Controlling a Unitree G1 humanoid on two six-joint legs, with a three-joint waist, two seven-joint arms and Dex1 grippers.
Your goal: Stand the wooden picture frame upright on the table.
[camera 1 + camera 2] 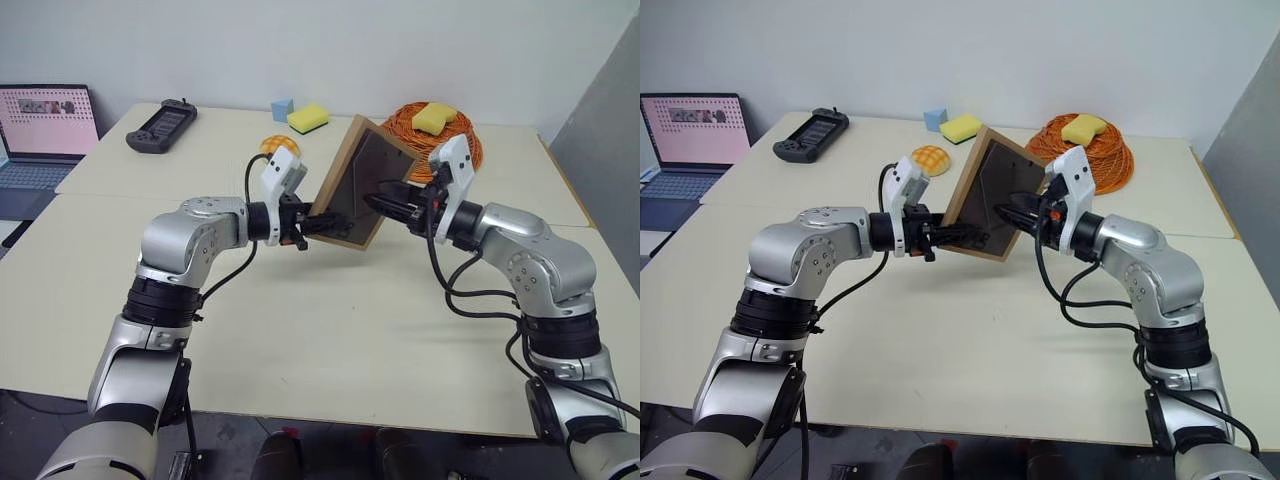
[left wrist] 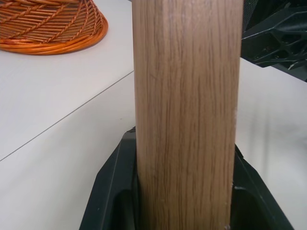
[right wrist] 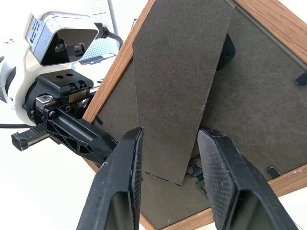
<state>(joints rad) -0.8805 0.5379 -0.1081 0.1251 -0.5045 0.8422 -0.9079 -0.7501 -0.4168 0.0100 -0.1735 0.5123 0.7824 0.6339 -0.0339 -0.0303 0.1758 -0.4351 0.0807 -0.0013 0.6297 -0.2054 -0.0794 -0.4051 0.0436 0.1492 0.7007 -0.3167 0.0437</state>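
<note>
Head views: the frame [image 1: 352, 185] is hanging tilted above the table [image 1: 330, 330], in front of the orange basket [image 1: 468, 140]. The left gripper [image 1: 312, 228] is clamping the frame's lower edge.

Left wrist view: its 2 fingers [image 2: 112, 191] are squeezing the wooden rim.

Right wrist view: the right gripper [image 3: 170, 158] is straddling the fold-out stand [image 3: 177, 86], jaws apart, perhaps just touching it.

Grained wooden picture frame [image 2: 187, 115], seemingly matt
</note>
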